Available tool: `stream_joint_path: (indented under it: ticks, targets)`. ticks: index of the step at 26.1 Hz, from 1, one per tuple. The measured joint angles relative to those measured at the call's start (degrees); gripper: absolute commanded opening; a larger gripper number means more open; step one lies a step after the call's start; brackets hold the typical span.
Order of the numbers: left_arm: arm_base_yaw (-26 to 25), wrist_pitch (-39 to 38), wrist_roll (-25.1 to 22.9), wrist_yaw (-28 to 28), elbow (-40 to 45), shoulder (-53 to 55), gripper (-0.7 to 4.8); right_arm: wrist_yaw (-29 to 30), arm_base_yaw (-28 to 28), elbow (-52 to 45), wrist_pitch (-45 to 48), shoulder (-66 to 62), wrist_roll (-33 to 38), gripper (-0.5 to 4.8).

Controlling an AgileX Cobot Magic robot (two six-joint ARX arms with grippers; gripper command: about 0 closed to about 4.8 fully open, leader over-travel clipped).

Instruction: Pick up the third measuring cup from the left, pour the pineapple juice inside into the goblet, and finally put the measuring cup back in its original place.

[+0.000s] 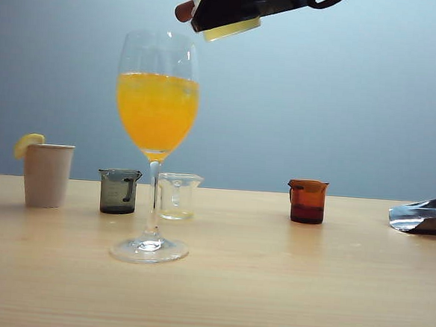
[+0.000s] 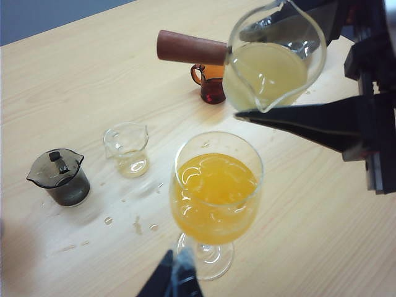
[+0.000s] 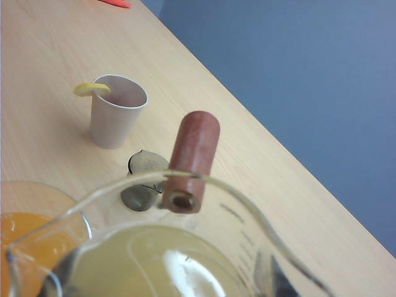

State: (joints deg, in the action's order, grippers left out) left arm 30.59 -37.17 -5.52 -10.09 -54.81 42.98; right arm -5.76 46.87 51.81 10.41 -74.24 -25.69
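Gripping the third measuring cup [image 2: 272,59], right end effector [image 1: 233,7] hovers above goblet [image 1: 156,114]; left end effector [image 2: 173,278] closed and empty.

measuring cups [image 2: 274,59] – 4 | goblet [image 1: 155,129] – 1 | paper cup [image 1: 46,174] – 1

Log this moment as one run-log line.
right gripper: holds measuring cup tilted above goblet | pineapple juice: not pouring | left gripper: idle, high above tabletop

Third measuring cup [image 2: 275,59]: clear, reddish-brown handle; pineapple juice [image 2: 266,75] pale yellow. Goblet [image 1: 157,99]: clear, opaque orange drink. Far cups: smoky grey [image 1: 119,191], clear [image 1: 177,195], amber-brown [image 1: 307,200]. Tabletop [image 1: 269,287]: light wood-grain.
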Motion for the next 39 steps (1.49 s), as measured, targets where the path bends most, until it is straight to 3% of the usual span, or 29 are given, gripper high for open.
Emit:
stream_joint_path:
  ticks: [14,39]
  targets:
    - [0.0,0.0,0.0,0.0,0.0,0.0,-0.05,-0.48,-0.11,3.45,-1.51,-2.86,-0.96,2.05]
    - [0.0,0.0,0.0,0.0,0.0,0.0,-0.05,-0.46,-0.07,4.72,-1.51,-2.86,-15.26,2.05]
